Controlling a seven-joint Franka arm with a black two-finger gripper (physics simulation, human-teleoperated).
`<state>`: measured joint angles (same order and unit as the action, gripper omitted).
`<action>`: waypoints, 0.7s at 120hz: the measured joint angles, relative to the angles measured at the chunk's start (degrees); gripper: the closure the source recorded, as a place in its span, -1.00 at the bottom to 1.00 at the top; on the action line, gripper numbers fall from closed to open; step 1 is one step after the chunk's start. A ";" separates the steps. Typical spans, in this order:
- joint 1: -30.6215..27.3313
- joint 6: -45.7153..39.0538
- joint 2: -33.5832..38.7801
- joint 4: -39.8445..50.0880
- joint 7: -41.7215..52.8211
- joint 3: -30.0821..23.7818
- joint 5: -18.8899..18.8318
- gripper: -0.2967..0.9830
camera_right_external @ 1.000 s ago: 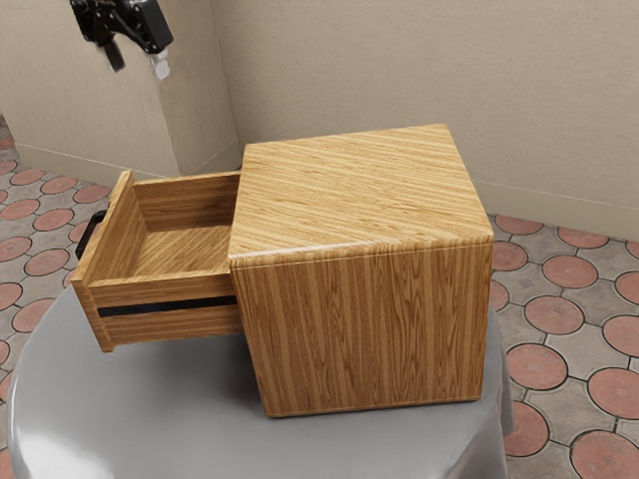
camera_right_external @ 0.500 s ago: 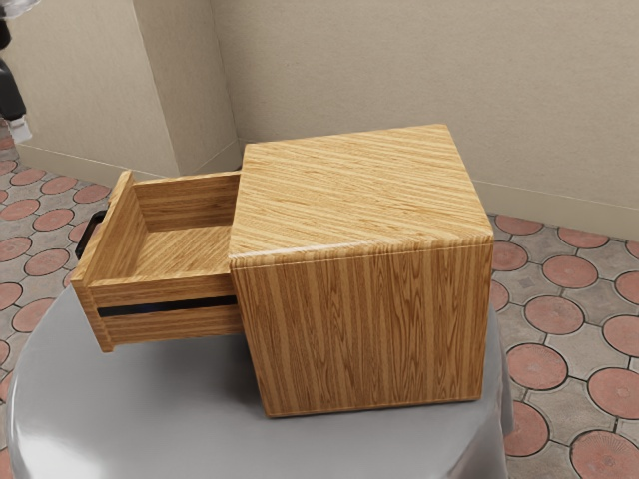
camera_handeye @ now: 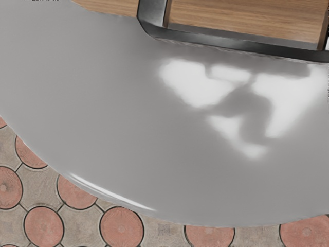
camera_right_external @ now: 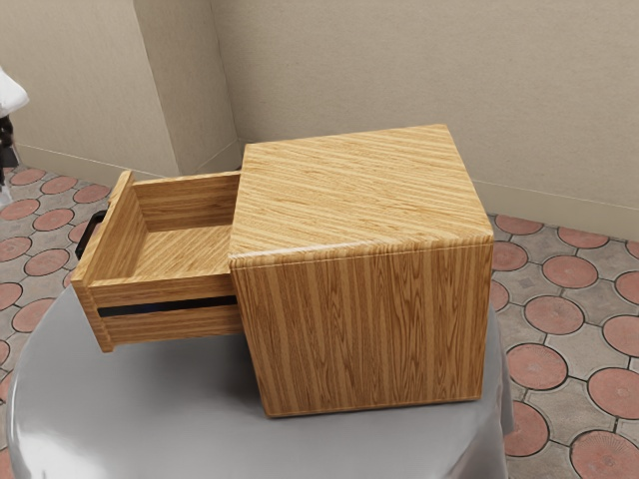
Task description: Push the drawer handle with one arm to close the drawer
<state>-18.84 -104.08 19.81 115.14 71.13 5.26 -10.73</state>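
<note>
At the exterior view's left edge, a black part of my gripper (camera_right_external: 8,150) shows, cut off by the frame; whether it is open or shut cannot be seen. To its right, with a gap between, the wooden drawer (camera_right_external: 165,291) stands pulled well out of its cabinet (camera_right_external: 369,329). The black handle (camera_right_external: 88,236) is on the drawer's outer face, on the side toward the gripper, and nothing touches it there. In the wrist view the handle (camera_handeye: 231,43) runs in front of the wooden drawer front (camera_handeye: 247,20).
The round grey table (camera_right_external: 150,419) carries the cabinet, and its curved edge shows in the wrist view over a floor (camera_handeye: 43,226) of red round tiles. A beige wall (camera_right_external: 379,60) rises behind.
My gripper has moved from above the drawer to the exterior view's left, then lower along that edge, to beyond the handle side. Drawer and cabinet have stayed put.
</note>
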 joint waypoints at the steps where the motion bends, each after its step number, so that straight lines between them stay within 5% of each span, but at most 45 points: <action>1: -0.01 -0.19 0.00 0.20 0.31 0.00 0.00 -0.48; 43: 0.50 -7.30 -1.13 7.58 10.43 -0.15 0.34 0.40; 84: 1.03 -8.86 -1.07 9.80 15.56 -1.25 5.95 0.65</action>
<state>-17.81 -112.94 18.74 124.94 86.69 4.02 -4.78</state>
